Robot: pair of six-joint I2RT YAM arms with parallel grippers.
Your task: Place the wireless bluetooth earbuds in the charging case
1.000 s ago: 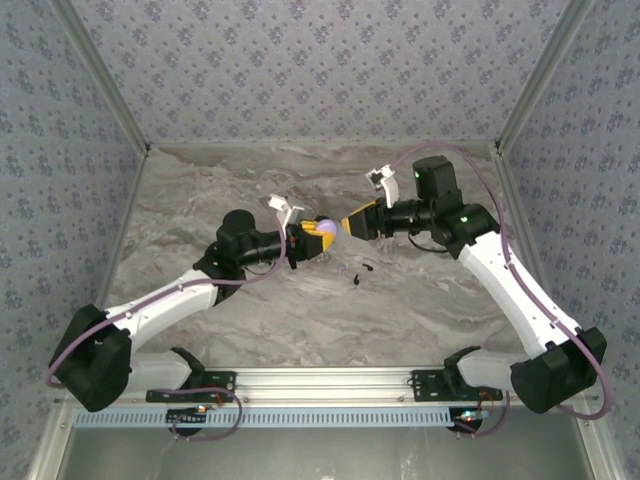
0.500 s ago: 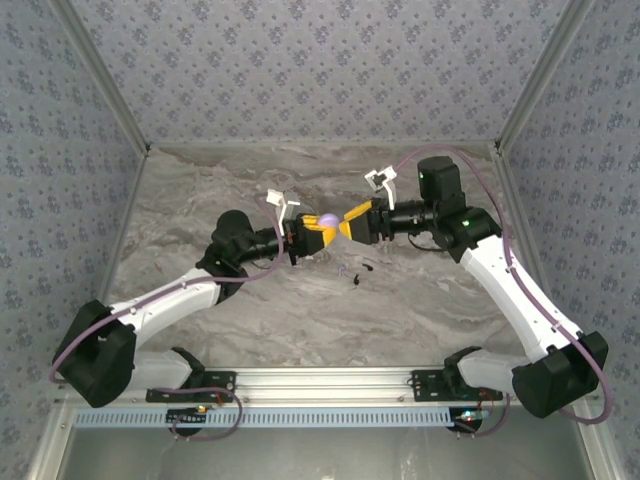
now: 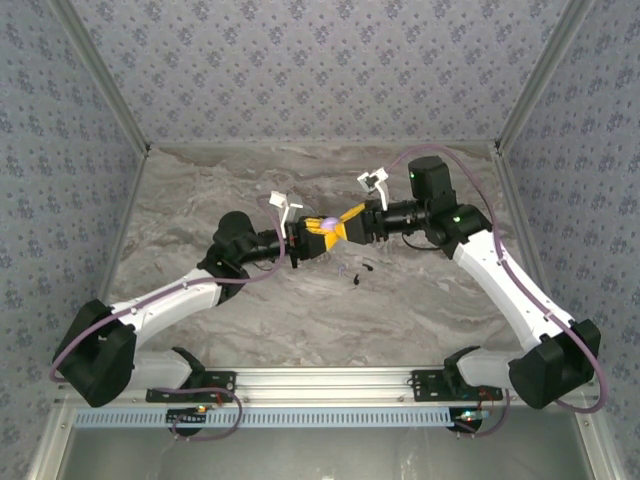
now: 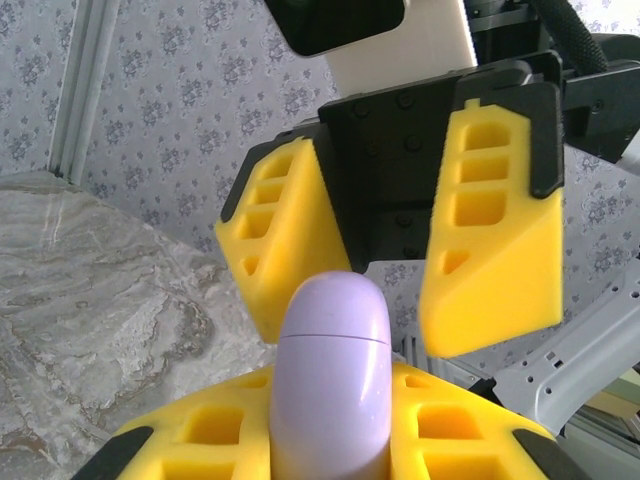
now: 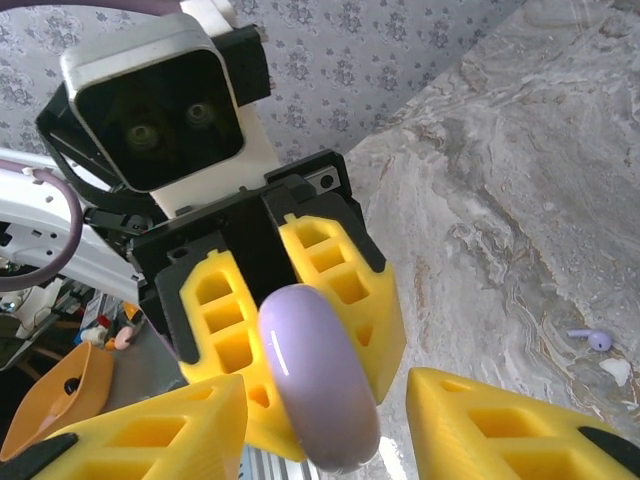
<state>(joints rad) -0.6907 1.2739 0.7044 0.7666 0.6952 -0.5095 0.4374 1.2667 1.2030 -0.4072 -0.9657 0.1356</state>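
The left hand (image 3: pixel 316 236) grips the lavender charging case (image 4: pixel 331 370), its free end between the parted fingers of the right hand (image 3: pixel 347 220). Closing off-centre could twist the smooth case loose, dropping it toward the earbuds (image 3: pixel 367 265) on the bench (image 3: pixel 300 310) well below the right hand

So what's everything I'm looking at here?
pill-shaped plastic charging case: one, lilac, lid shut, held off the table.
tiny comma-shaped earbuds: two, dark from above, on the table near the tools.
small stemmed piece: one, lilac, on the table; perhaps an earbud.
marble-pattern table: one, grey, underneath.
floral-papered walls: three, blue-grey, around the table.
arms: two, white and black, meeting mid-table.
left tool: one, yellow fingers, shut on the case.
right tool: one, yellow fingers, open, straddling the case's end.
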